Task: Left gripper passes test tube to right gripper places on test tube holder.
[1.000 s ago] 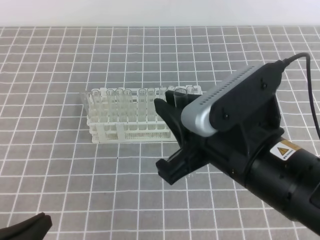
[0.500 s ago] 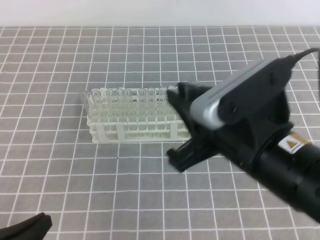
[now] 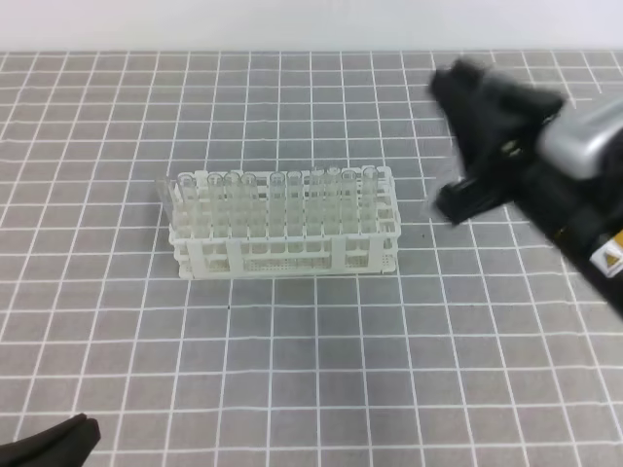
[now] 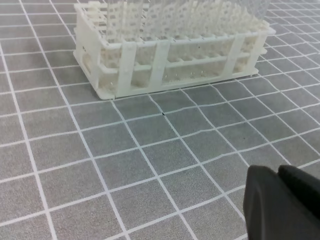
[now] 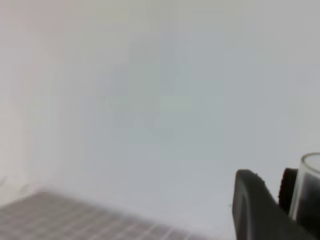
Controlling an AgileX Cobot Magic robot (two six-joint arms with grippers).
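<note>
The white test tube holder (image 3: 288,261) stands mid-table with several clear tubes upright in it; the left wrist view shows it close up (image 4: 159,56). My right gripper (image 3: 456,146), motion-blurred, hangs to the right of the holder and above it. In the right wrist view the rim of the clear test tube (image 5: 310,186) shows beside one black finger (image 5: 250,210), so the gripper is shut on it. Only the tip of my left gripper (image 3: 60,438) shows, low at the bottom left corner. It is shut and empty, its tip (image 4: 282,205) well in front of the holder.
Grey tiles with white grid lines cover the table (image 3: 292,370). A pale wall (image 3: 311,24) runs along the far edge. One clear tube (image 3: 167,191) leans at the holder's left end.
The right gripper has swung from in front of the holder up and away to the right, uncovering the holder's right end. The left gripper has stayed put.
</note>
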